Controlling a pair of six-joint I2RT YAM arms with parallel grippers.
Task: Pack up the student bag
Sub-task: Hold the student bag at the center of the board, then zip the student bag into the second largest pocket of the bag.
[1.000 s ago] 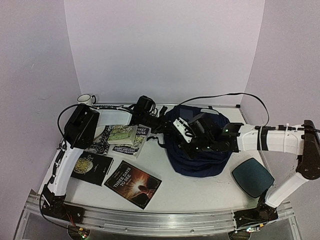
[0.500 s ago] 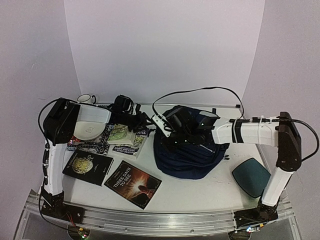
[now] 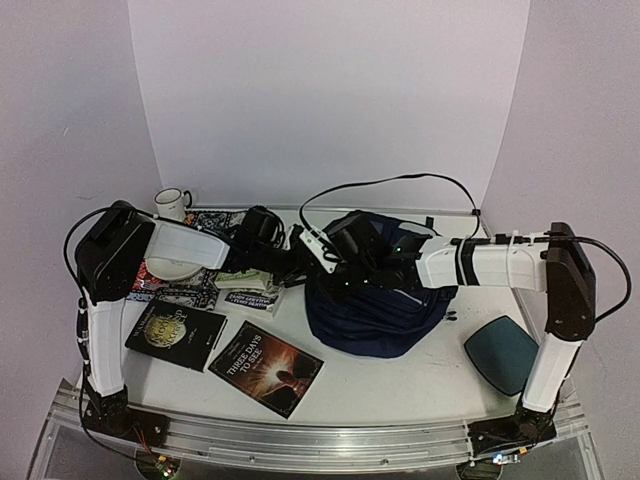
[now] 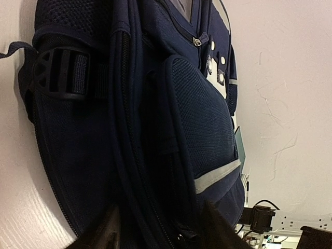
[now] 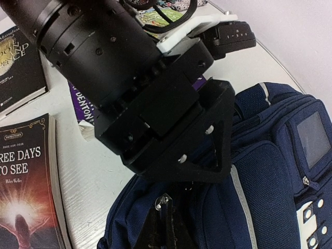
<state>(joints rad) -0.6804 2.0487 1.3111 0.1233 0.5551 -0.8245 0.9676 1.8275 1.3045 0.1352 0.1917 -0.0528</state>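
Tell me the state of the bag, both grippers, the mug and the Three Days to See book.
student bag, lying front up on the table; main zip hidden.
left gripper, open, astride the bag's side.
right gripper, shut, tips at the bag's edge.
mug, upright.
Three Days to See book, closed, flat, cover up.

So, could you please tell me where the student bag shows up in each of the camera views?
Top external: the student bag sits just right of centre.
Left wrist: the student bag fills most of the frame, seen close up and sideways.
Right wrist: the student bag takes the lower right.
Shared landmark: the pale stripe on its front pocket, clear in both wrist views; overhead it is too small to be sure.
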